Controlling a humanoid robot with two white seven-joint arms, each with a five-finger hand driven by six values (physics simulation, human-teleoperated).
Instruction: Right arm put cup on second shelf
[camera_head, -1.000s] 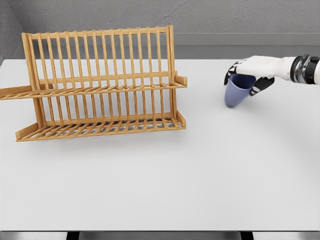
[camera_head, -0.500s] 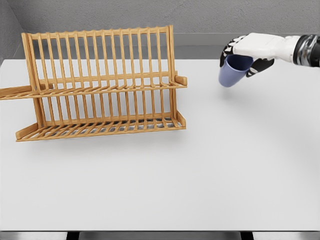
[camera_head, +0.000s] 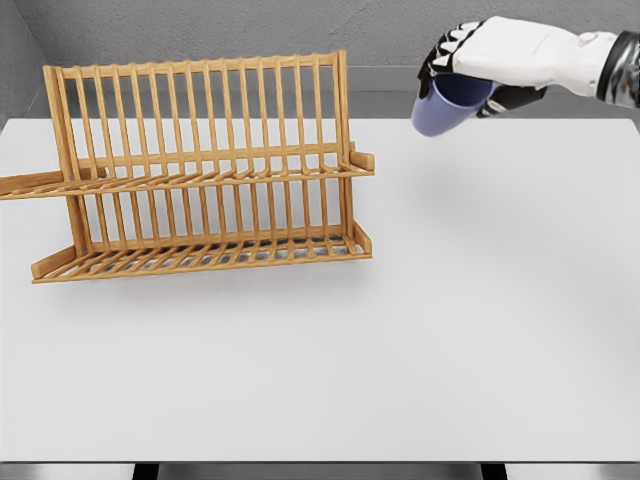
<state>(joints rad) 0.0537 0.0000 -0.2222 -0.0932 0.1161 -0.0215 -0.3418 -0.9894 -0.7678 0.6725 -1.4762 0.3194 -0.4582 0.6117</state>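
Up at the top right of the frame, the right hand (camera_head: 480, 60) is wrapped around a blue cup (camera_head: 444, 105), holding it in the air above the far edge of the white table (camera_head: 420, 330). Its long axis is tilted, the closed base pointing down and to the left, the open mouth up and right under the palm. Left of it, well apart, stands the wooden dish rack (camera_head: 205, 170), its upper shelf (camera_head: 190, 178) running across the middle left. Bare tabletop fills the centre and lower right of the frame.
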